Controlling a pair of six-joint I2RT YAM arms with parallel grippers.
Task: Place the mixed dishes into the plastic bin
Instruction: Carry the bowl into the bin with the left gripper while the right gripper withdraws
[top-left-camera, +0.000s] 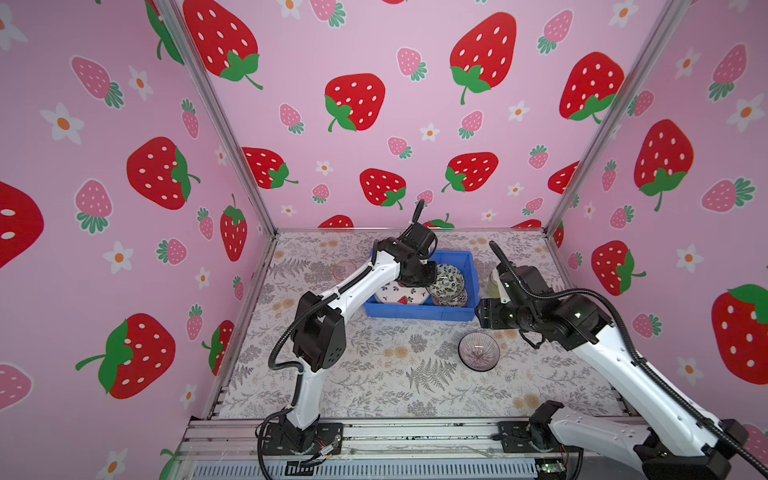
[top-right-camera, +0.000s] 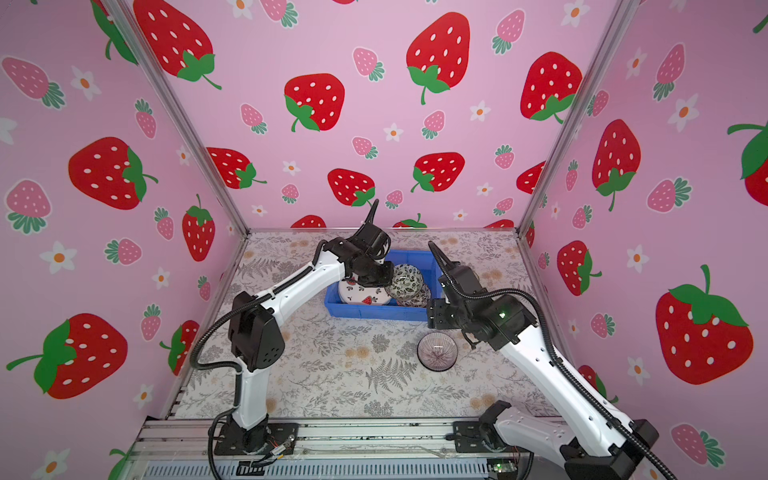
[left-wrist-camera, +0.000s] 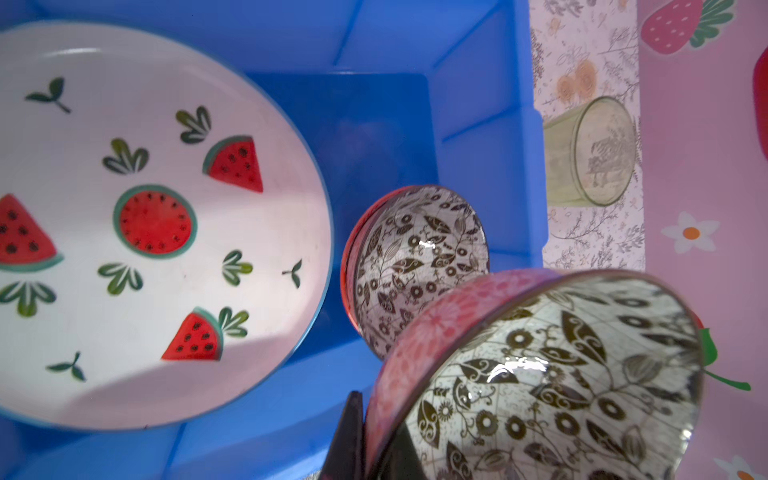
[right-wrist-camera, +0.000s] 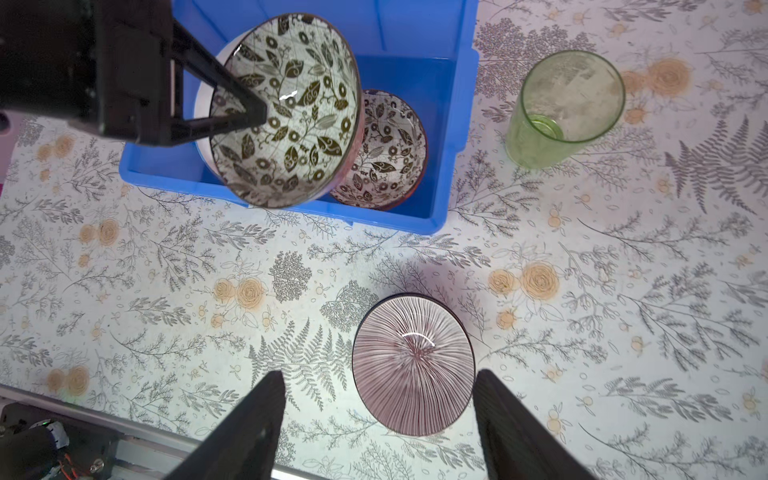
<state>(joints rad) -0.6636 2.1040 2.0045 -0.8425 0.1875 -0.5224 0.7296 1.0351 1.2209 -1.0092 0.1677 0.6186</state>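
Left gripper (right-wrist-camera: 245, 112) is clamped on the rim of a leaf-patterned bowl (right-wrist-camera: 286, 112), 1 finger inside it. It's holding the bowl tilted above the blue bin (top-left-camera: 415, 312), mouth turned toward the right arm. The bin's long axis runs side to side in both top views. Inside are a matching 2nd bowl (right-wrist-camera: 386, 153), mouth roughly up at the right end, and the watermelon plate (left-wrist-camera: 145, 224) on the left. The right gripper (right-wrist-camera: 378, 374) is spread wide, holding nothing, above the ribbed bowl (right-wrist-camera: 413, 365), which sits mouth-up on the surface (right-wrist-camera: 166, 291) in front of the bin. A green tumbler (right-wrist-camera: 565, 108) stands upright just beside the bin's right end.
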